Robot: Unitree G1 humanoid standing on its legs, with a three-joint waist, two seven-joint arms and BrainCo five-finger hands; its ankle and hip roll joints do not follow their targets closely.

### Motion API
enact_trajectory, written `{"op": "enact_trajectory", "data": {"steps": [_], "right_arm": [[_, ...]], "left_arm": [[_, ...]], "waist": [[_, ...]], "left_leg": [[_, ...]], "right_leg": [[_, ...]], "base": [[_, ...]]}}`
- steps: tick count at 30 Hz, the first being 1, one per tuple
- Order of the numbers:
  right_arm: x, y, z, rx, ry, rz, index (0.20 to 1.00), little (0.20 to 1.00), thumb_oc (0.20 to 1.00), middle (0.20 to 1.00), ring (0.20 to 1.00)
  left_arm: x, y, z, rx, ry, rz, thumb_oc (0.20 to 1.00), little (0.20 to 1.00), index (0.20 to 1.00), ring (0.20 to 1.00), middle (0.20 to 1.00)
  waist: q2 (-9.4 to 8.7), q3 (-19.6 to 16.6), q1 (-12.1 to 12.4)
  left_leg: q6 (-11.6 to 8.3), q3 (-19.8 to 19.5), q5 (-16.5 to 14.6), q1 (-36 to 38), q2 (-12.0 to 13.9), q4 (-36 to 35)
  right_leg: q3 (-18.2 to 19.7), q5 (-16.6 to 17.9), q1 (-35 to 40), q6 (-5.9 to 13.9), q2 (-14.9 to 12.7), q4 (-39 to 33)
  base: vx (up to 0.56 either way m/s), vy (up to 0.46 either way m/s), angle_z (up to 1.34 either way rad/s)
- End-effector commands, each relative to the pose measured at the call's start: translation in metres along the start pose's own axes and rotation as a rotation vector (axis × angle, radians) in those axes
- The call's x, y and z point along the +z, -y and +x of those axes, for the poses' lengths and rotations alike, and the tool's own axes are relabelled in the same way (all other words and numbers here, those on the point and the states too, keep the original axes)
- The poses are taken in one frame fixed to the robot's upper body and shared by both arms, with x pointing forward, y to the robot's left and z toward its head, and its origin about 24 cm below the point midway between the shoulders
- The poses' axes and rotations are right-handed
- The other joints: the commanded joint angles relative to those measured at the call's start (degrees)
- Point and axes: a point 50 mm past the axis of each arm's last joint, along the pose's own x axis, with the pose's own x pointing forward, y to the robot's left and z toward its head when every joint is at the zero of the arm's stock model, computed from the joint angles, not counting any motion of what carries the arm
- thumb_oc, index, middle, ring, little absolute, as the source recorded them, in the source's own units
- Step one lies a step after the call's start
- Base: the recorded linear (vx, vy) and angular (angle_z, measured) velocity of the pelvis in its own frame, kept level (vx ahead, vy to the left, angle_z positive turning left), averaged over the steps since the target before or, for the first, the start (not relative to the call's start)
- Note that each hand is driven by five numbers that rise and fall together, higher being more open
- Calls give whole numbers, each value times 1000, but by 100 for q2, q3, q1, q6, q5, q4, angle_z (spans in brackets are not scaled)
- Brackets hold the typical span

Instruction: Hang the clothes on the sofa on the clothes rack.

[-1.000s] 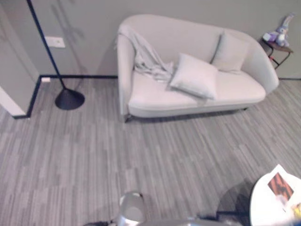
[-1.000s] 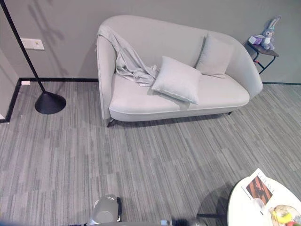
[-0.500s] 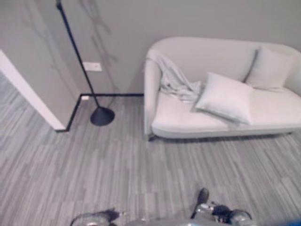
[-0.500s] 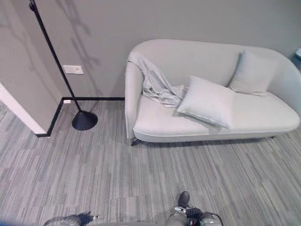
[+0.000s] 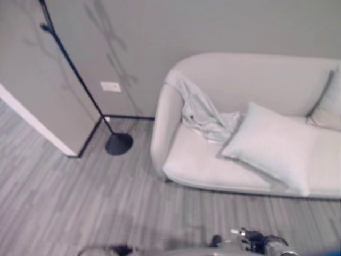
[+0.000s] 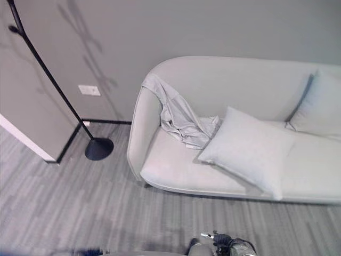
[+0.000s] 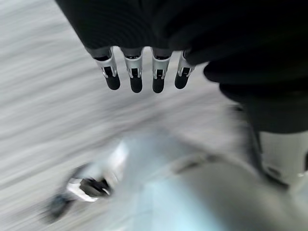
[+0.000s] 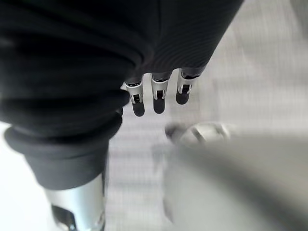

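A: Start with the hands. What do you see on your wrist cameras?

B: The left robot hand (image 7: 139,72) hangs with its fingers (image 7: 136,77) straight in a row, nothing between them; it is relaxed and empty over the grey striped floor (image 7: 43,96). The right robot hand (image 8: 159,91) is the same: its fingers (image 8: 159,98) are straight, slack and carrying nothing, with floor below.

A: And the garment you are after?

B: Look at the head views. The clothes (image 6: 181,120), a pale grey garment, are draped over the sofa (image 6: 176,176) at its left end. The top of the garment hangs over the backrest where it curves into the armrest, and the rest falls in folds down onto the seat. Its lower edge touches the near pillow (image 6: 248,152), which lies tilted on the seat just right of it. A second pillow (image 6: 322,106) leans against the backrest further right.

A: Where is the rack?

B: You see a thin black pole (image 6: 50,80) rising at a slant from a round black base (image 6: 99,149) on the floor, left of the sofa and near the wall corner. Nothing hangs on the part of it in view.

A: Any writing or labels?

B: A white wall plate (image 6: 89,90) sits on the grey wall between pole and sofa; no print on it can be made out.
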Motion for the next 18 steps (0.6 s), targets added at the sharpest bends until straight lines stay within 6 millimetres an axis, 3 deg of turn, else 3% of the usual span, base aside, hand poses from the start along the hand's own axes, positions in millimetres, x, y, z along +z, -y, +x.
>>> {"op": "enact_trajectory", "data": {"steps": [1,3,4,5,6,8,9,10,11,14,15,18], "right_arm": [[1,4,-1,2,5,-45,1000,1000,1000,1000,1000],[-1,1,-1,17,9,-64,1000,1000,1000,1000,1000],[-2,-3,-1,29,15,-120,1000,1000,1000,1000,1000],[-2,-3,-1,29,13,-120,1000,1000,1000,1000,1000],[-1,-5,0,28,23,-166,1000,1000,1000,1000,1000],[1,-9,0,31,33,-209,1000,1000,1000,1000,1000],[3,-10,0,39,25,-283,1000,1000,1000,1000,1000],[10,-10,1,46,43,-308,1000,1000,1000,1000,1000],[12,-11,1,33,63,-309,1000,1000,1000,1000,1000],[22,-25,2,83,103,-344,1000,1000,1000,1000,1000],[43,-31,-1,91,197,-342,1000,1000,1000,1000,1000],[79,-27,-9,38,338,-370,1000,1000,1000,1000,1000]], "left_arm": [[9,31,1,-89,8,-40,1000,1000,1000,1000,1000],[8,33,0,-89,6,-61,1000,1000,1000,1000,1000],[8,35,0,-90,4,-93,1000,1000,1000,1000,1000],[7,35,0,-91,2,-93,1000,1000,1000,1000,1000],[8,34,0,-88,4,-107,1000,1000,1000,1000,1000],[7,33,1,-82,-4,-137,1000,1000,1000,1000,1000],[9,32,1,-83,-4,-113,1000,1000,1000,1000,1000],[1,32,0,-84,-28,-128,1000,1000,1000,1000,1000],[3,33,0,-90,-20,-165,1000,1000,1000,1000,1000],[8,26,1,-69,-3,-156,1000,1000,1000,1000,1000],[13,18,2,-46,19,-126,1000,1000,1000,1000,1000],[17,15,2,-31,29,-154,1000,1000,1000,1000,1000]], "waist": [[187,240,40],[176,182,109],[215,149,206],[200,148,200],[278,131,254],[277,116,352],[273,130,425],[283,71,423],[344,63,406],[269,28,423],[160,3,452],[133,49,438]], "left_leg": [[-309,316,113,720,-583,-2443],[-292,412,150,515,-644,-3442],[-221,361,536,405,-832,-4784],[-295,304,465,475,-858,-4809],[-332,198,962,385,-835,-5525],[-388,37,1182,386,-776,-6166],[-417,-17,1220,261,-621,-6155],[-345,-6,1083,396,-587,-6166],[-334,-42,1169,502,-593,-6118],[-371,158,1228,606,-627,-6035],[-388,274,1238,648,-685,-6045],[-363,304,1248,655,-758,-6180]], "right_leg": [[-41,698,316,717,-348,-1075],[-80,597,519,778,-353,-1112],[-145,545,681,812,-318,-1131],[-113,475,744,843,-326,-1131],[-185,433,821,846,-227,-1131],[-152,264,1070,838,-138,-1073],[-185,100,1182,792,-80,-974],[-22,-30,1160,836,-30,-731],[-47,-125,1189,869,-22,-602],[43,-64,1126,888,-116,-477],[104,28,1048,927,-185,-490],[97,61,941,947,-230,-599]], "base": [[252,49,-41],[403,122,-65],[369,125,-58],[387,171,-37],[319,95,-31],[416,130,-25],[379,134,-19],[357,164,-23],[284,178,-33],[180,112,-37],[88,63,-3],[18,70,-10]]}}
